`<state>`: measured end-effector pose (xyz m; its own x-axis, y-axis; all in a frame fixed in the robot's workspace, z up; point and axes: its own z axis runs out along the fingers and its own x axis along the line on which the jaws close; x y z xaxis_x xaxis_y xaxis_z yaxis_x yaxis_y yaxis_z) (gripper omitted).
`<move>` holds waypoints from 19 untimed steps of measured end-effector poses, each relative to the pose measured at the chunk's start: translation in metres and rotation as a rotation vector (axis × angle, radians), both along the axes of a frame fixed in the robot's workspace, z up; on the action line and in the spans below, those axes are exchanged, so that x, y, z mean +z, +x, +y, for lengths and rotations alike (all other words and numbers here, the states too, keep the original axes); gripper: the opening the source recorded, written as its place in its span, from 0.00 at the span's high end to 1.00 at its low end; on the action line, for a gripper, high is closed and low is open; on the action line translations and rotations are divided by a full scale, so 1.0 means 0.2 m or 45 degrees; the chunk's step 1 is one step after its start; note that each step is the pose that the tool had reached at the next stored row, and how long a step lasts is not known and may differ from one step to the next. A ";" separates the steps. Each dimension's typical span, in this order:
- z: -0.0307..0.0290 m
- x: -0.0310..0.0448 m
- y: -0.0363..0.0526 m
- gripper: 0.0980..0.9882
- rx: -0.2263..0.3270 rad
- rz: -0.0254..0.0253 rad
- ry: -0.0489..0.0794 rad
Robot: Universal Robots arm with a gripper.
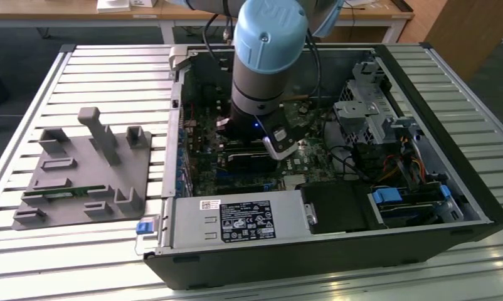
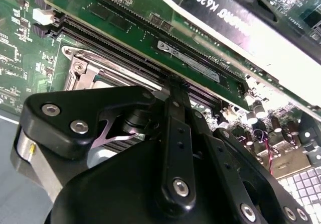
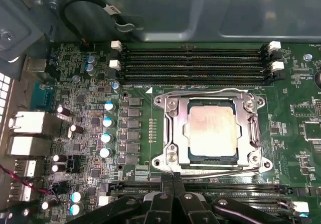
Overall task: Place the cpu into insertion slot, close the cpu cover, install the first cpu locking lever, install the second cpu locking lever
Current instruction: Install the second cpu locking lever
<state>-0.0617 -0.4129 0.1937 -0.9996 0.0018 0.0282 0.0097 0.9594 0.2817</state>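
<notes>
In the first wrist view the cpu (image 3: 210,129), a pale square chip, lies flat in the insertion slot (image 3: 159,102). The silvery cpu cover (image 3: 176,133) is down around it, so the chip shows through its window. Thin wire levers run along two opposite edges of the socket, one lever (image 3: 210,92) by the memory slots and the other lever (image 3: 215,172) by my fingers. My gripper (image 3: 173,180) is shut, its black tips together at that nearer lever, nothing visibly held. In the second wrist view the gripper (image 2: 175,81) hangs beside the socket's corner (image 2: 80,68). The arm (image 1: 264,75) reaches down into the open computer case.
Long black memory slots (image 3: 195,63) with white latches flank the socket. A memory stick (image 2: 190,58) and a black card (image 2: 235,18) stand close by the fingers. Capacitors (image 3: 106,128) line one side. A grey fixture plate (image 1: 84,169) lies at the exterior view's left.
</notes>
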 end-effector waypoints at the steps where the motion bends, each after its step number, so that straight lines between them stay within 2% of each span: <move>1: 0.000 -0.001 -0.001 0.99 0.000 -0.0001 0.007; 4: 0.000 -0.003 -0.007 0.99 0.000 0.0000 0.029; 19: 0.000 -0.038 -0.041 0.99 0.000 0.0001 0.057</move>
